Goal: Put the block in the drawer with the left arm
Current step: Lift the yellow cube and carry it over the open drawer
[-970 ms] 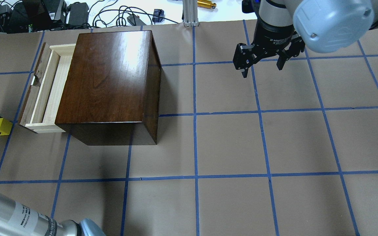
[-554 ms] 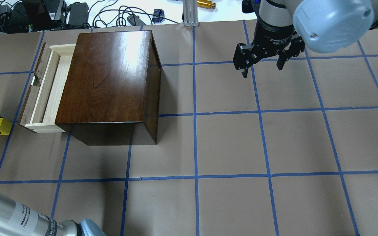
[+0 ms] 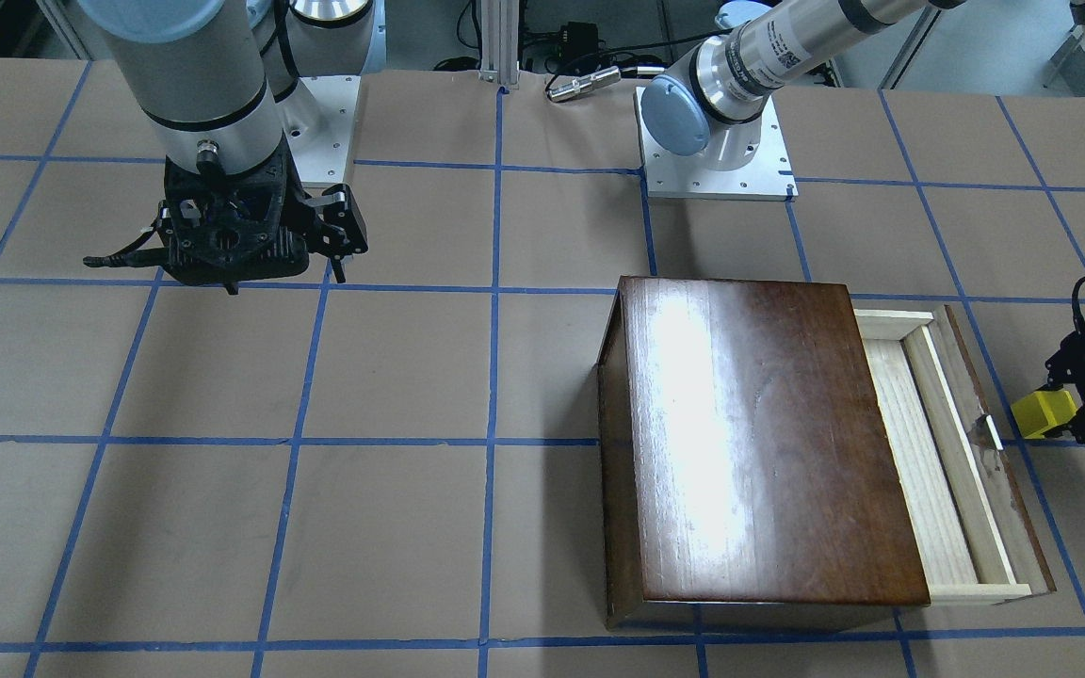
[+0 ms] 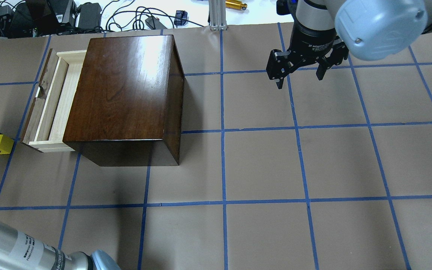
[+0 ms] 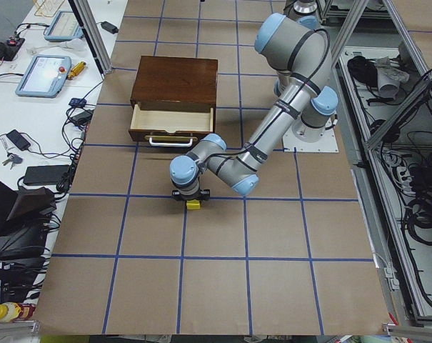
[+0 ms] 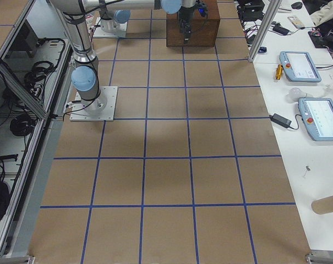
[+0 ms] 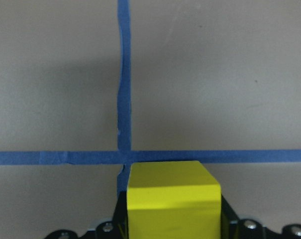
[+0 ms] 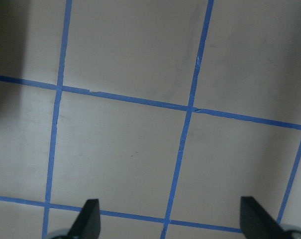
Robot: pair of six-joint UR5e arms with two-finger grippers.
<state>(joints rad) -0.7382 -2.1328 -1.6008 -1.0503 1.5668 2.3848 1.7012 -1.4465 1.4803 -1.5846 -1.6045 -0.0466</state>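
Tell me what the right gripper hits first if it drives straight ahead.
The table. The right gripper points down, open, and its wrist view shows only bare surface and blue tape lines ahead; how far off is unclear.

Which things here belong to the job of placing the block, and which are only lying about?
Job:
block
drawer, open
left end effector, holding the block

Lying about:
right end effector, open and holding nothing
gold cylinder
cables
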